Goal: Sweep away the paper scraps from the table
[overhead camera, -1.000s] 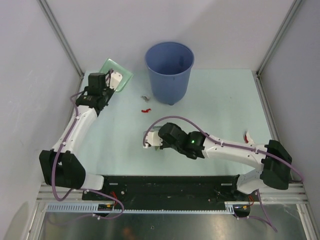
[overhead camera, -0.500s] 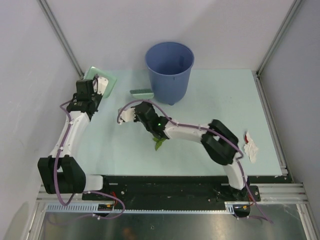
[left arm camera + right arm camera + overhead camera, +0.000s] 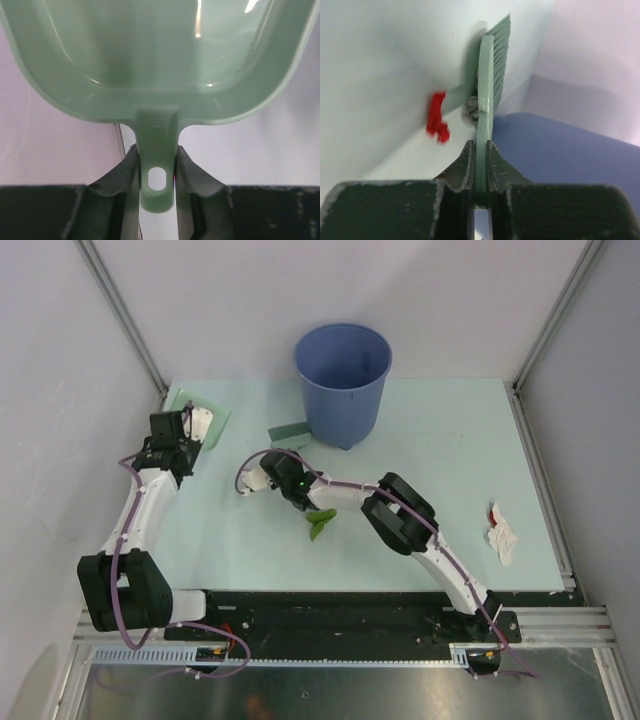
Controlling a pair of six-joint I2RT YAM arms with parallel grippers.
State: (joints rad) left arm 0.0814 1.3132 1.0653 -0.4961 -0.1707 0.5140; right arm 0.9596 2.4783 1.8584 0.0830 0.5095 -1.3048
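though near the bucket (image 3: 570, 155), brush (image 3: 486, 65) just beside red paper scrap (image 3: 437, 121)

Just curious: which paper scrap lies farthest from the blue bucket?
The white scrap by the table's right edge; the green scrap lies mid-table, nearer the bucket.

The dustpan (image 3: 160, 75) is running off the left wrist view's top edge. The brush (image 3: 486, 80) is covering part of a grey scrap (image 3: 471, 107); the red scrap (image 3: 437, 122) is showing blurred.
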